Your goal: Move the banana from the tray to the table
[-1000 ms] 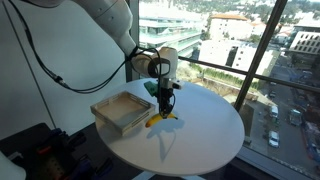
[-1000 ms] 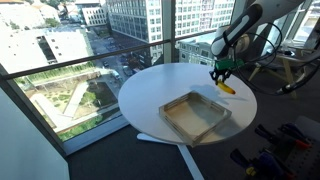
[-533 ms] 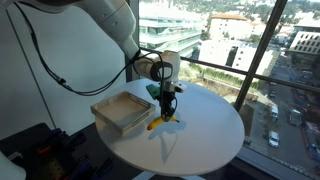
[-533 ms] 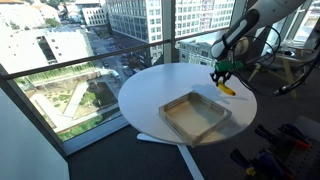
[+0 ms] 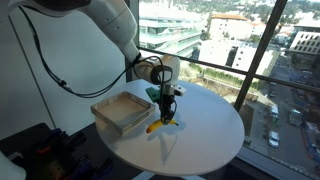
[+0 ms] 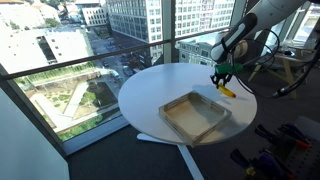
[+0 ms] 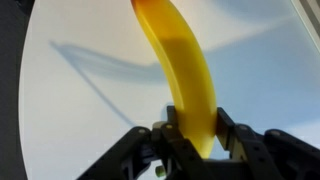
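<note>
The banana [image 5: 161,123] is small, curved and yellow. It is over the white round table [image 5: 205,135], just beside the tray [image 5: 122,112], with its lower end at or just above the tabletop. My gripper [image 5: 166,106] is shut on its upper end. In an exterior view the banana [image 6: 227,88] hangs under the gripper [image 6: 220,76] past the far corner of the tray [image 6: 196,116], over the table [image 6: 150,85]. In the wrist view the banana [image 7: 185,65] runs up from between the fingers [image 7: 192,135] over the white top. The tray is empty.
The table stands by tall windows with a railing [image 5: 230,72]. Black cables [image 5: 45,70] hang from the arm at the tray's side. A frame and gear [image 6: 285,70] stand beyond the table edge.
The gripper and banana have sunk slightly toward the tabletop. The tray has not moved.
</note>
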